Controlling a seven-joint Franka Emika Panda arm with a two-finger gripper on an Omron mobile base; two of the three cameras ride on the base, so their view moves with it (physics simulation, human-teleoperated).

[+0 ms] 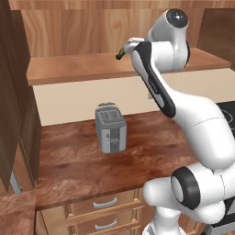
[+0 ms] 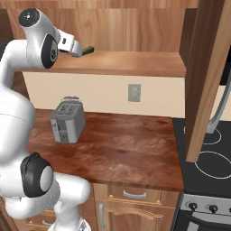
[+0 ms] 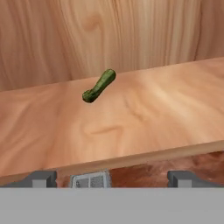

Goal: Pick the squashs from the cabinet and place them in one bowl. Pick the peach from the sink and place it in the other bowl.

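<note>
One dark green squash [image 3: 99, 85] lies on the one plank shelf [image 3: 144, 127] of the cabinet [image 2: 135, 27]. One grey toaster [image 1: 110, 127] with two slots stands on the one wooden bench [image 1: 82, 160]. One wall outlet [image 2: 134, 92] sits on the pale wall. Two drawer handles [image 1: 105, 203] show under the bench in the left base view. Three stove knobs [image 2: 193, 206] and two burner rings [image 2: 212, 164] show on the one cooktop in the right base view. Two fingers [image 3: 41, 178] stand wide apart in the hand view. One robot arm [image 1: 193, 119]
</note>
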